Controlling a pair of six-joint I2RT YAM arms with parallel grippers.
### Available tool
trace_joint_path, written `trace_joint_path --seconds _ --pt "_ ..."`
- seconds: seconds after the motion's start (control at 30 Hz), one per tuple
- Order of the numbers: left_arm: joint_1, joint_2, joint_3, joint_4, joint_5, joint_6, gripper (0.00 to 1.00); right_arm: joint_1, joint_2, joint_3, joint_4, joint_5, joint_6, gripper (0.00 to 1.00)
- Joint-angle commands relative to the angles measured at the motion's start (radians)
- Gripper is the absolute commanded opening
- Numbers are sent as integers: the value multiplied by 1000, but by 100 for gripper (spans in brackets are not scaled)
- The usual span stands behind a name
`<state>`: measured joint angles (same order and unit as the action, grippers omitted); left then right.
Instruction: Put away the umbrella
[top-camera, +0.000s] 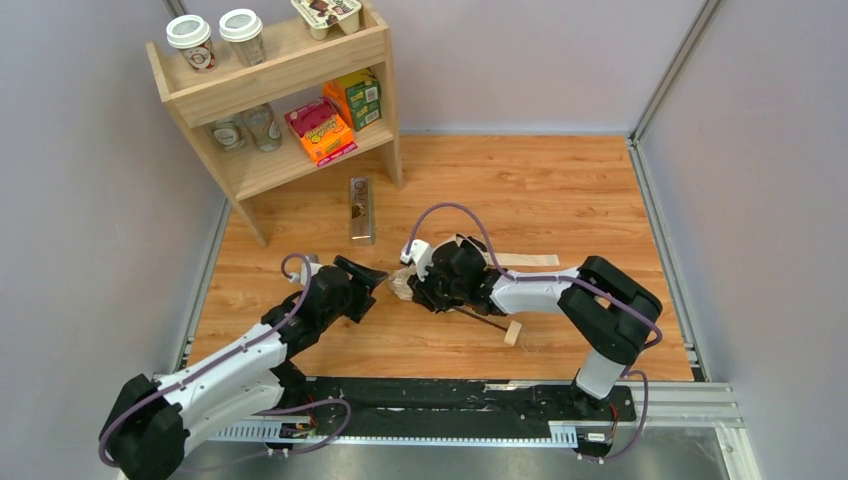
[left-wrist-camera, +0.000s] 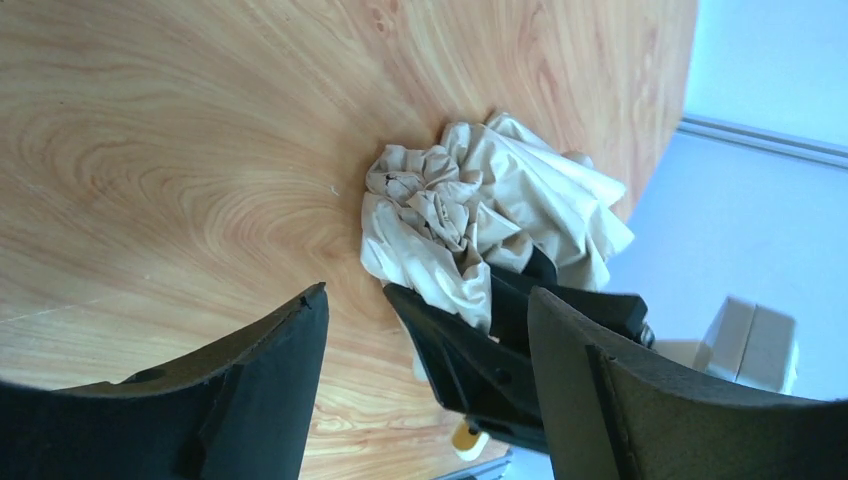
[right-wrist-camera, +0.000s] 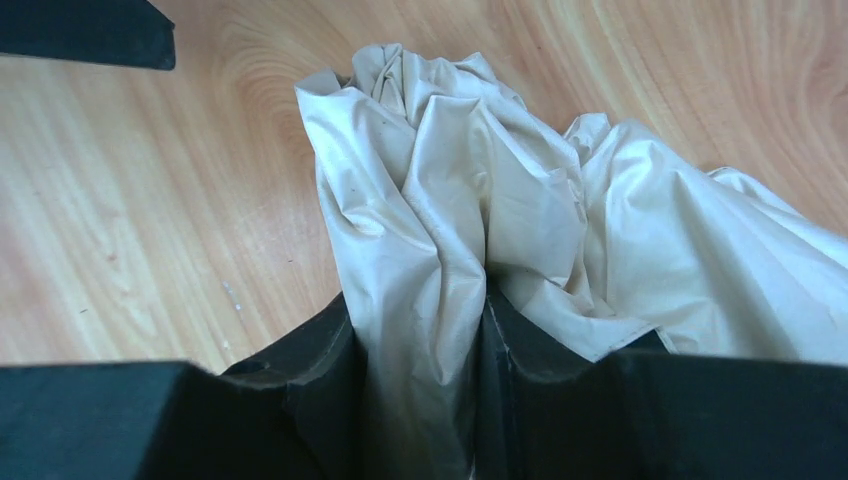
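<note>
The umbrella lies folded on the wooden table. Its crumpled beige canopy (top-camera: 401, 284) is mostly hidden under my right arm; the thin black shaft (top-camera: 480, 319) and wooden knob (top-camera: 513, 333) stick out toward the near edge. My right gripper (top-camera: 412, 285) is shut on a fold of the canopy (right-wrist-camera: 440, 230), with cloth pinched between its fingers (right-wrist-camera: 320, 370). My left gripper (top-camera: 368, 280) is open and empty just left of the canopy (left-wrist-camera: 480, 200). The right gripper's fingers (left-wrist-camera: 470, 350) show between my left fingers (left-wrist-camera: 290, 340).
A wooden shelf (top-camera: 275, 165) stands at the back left with paper cups, glasses and snack boxes. A shiny packet (top-camera: 361, 210) lies on the table in front of it. A pale strip (top-camera: 527, 260) lies beside my right arm. Walls close in left and right.
</note>
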<state>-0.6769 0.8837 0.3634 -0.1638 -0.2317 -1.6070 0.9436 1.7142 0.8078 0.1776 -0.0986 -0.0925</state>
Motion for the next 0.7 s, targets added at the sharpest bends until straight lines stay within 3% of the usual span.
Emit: trace_joint_path --seconds 0.0,0.13,0.3,0.4,0.67 --pt "2 -84 -76 78 5 21 79 -80 50 -62 -32 -402 114 0" --pt "-35 -51 -96 153 19 1 79 -152 84 -58 -7 -530 171 0" --pt "-50 163 -46 239 43 -56 80 -224 122 -30 1 -685 220 0" --pt "-56 271 -38 381 55 -73 80 -230 153 5 -47 -700 212 0" --pt "-72 421 -11 503 25 -91 80 -247 202 30 -55 -745 217 0"
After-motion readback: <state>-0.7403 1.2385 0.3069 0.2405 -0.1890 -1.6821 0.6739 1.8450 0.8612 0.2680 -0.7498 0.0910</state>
